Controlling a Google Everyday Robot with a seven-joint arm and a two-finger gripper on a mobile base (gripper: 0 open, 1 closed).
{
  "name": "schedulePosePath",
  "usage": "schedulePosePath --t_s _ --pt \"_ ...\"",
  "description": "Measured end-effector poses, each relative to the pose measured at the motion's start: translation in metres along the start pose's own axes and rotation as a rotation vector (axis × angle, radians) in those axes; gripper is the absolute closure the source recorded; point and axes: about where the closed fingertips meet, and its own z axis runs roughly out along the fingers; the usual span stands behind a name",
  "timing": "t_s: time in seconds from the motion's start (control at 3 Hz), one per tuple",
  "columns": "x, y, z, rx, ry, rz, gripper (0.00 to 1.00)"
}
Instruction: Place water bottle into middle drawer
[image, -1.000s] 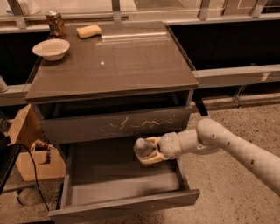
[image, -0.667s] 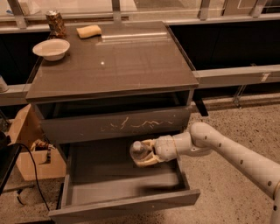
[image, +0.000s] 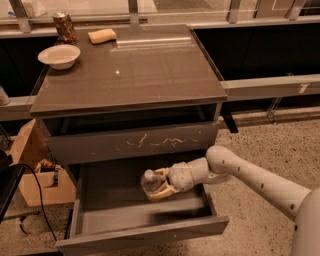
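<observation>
The water bottle (image: 150, 181), clear plastic with a white cap pointing up, is upright in my gripper (image: 161, 185), which is shut on it. Both hang just above the floor of the middle drawer (image: 145, 234), a wide grey box pulled out from the cabinet, with a plain front panel. My white arm (image: 250, 180) reaches in from the right, over the drawer's right wall. The bottle's rear part is hidden by the fingers.
Above the open drawer is a shut drawer front with pale scratch marks (image: 135, 142). On the cabinet top stand a white bowl (image: 59, 55), a patterned can (image: 64, 26) and a yellow sponge (image: 102, 35). A cardboard box (image: 35, 167) and cable lie at left.
The gripper with the bottle has moved left and lower, deeper into the open drawer.
</observation>
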Motion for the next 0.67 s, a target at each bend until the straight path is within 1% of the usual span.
schedulePosePath --t_s 0.33,0.67 --pt "0.006 0.001 0.009 -0.014 -0.017 0.007 1.00" --pt "0.020 -0.002 0.025 -0.029 -0.044 0.018 1.00"
